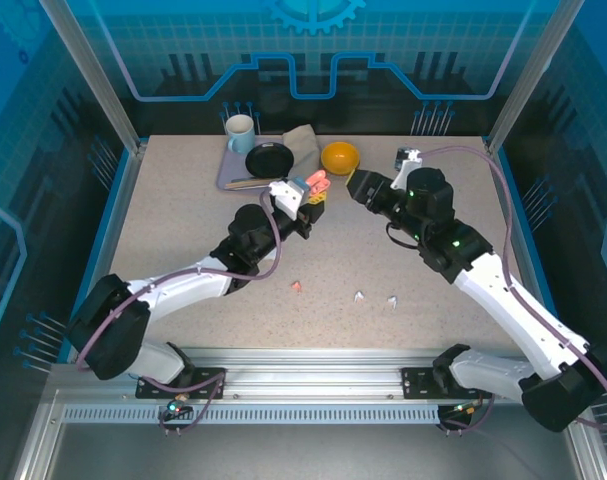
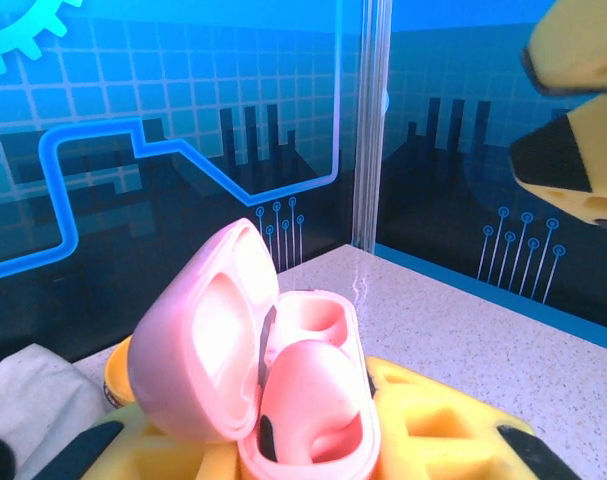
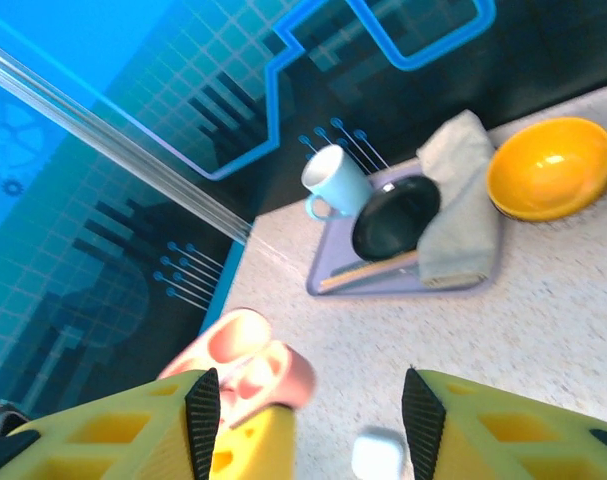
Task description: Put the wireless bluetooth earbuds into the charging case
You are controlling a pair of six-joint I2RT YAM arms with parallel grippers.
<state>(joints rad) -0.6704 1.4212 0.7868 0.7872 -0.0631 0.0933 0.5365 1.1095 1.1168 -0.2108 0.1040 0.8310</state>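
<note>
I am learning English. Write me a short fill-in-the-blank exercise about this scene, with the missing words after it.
The left claw holds a pink case whose lid is ____.
On the table lie two white earbuds and ____ pink earbud.
On the tray, the mug stands beside a ____ plate.
Missing words: open; one; black.

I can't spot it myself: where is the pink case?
Top view: the pink case is gripped by the left pincer, far-centre of the table, near the tray and orange bowl.
</note>
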